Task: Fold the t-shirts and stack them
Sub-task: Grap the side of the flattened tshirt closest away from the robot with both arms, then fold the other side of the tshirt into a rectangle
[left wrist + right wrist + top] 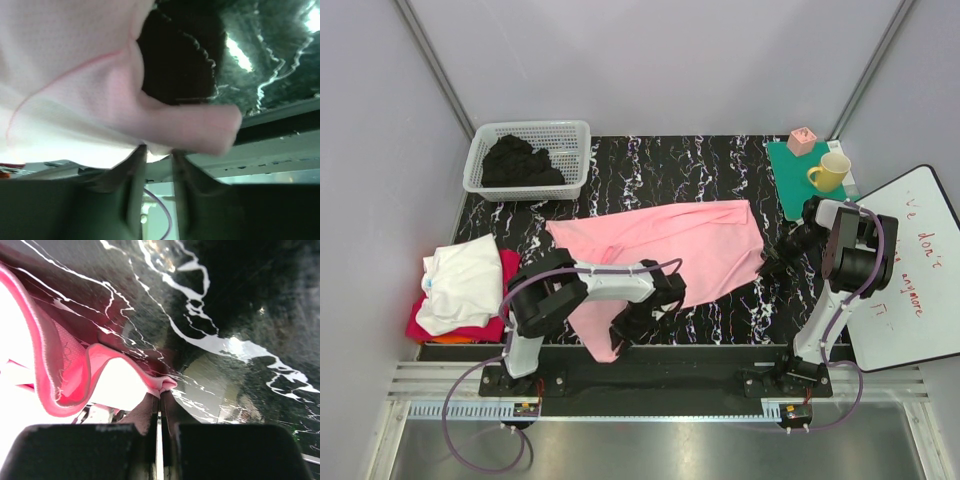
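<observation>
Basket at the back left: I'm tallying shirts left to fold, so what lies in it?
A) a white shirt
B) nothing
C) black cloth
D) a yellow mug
C: a heap of black cloth lies inside the white lattice basket.

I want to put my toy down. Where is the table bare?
Bare black marble tabletop lies between the white lattice basket and the green mat. Crowded: the spread pink t-shirt mid-table, the folded white-and-red stack at left.
</observation>
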Robot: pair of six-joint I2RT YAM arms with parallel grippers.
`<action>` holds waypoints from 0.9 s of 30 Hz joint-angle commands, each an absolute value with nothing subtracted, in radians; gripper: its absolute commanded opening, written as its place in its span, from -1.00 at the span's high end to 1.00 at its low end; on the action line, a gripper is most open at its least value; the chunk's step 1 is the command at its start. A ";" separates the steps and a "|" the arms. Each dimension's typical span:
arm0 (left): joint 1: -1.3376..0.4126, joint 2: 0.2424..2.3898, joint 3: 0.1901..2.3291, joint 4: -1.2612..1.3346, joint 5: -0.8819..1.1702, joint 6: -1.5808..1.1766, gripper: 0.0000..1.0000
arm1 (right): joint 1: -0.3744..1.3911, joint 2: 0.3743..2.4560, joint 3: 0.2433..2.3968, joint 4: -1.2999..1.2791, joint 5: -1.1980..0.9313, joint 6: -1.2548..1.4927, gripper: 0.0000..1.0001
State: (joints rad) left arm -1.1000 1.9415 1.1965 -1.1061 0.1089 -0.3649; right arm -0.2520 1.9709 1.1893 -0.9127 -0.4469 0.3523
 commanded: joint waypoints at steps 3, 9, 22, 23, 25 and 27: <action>-1.134 2.043 1.200 -1.075 0.002 -0.391 1.00 | -0.261 1.983 1.216 -0.877 -0.466 0.336 0.97; -1.134 2.001 1.213 -1.083 -0.098 -0.422 1.00 | -0.261 1.977 1.215 -0.877 -0.471 0.334 0.98; -1.088 1.997 1.382 -1.253 -0.264 -0.419 1.00 | -0.261 1.954 1.249 -0.882 -0.514 0.341 0.98; -1.078 1.988 1.397 -1.264 -0.281 -0.419 1.00 | -0.261 1.951 1.250 -0.882 -0.517 0.342 0.98; -1.057 1.970 1.411 -1.293 -0.299 -0.419 1.00 | -0.261 1.939 1.258 -0.881 -0.526 0.342 0.98; -1.034 1.957 1.420 -1.316 -0.314 -0.417 1.00 | -0.261 1.925 1.270 -0.879 -0.540 0.350 0.99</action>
State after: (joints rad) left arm -1.0691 2.0109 1.3808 -1.2373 -0.2230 -0.4232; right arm -0.2562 1.9743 1.2263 -0.8837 -0.4953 0.3515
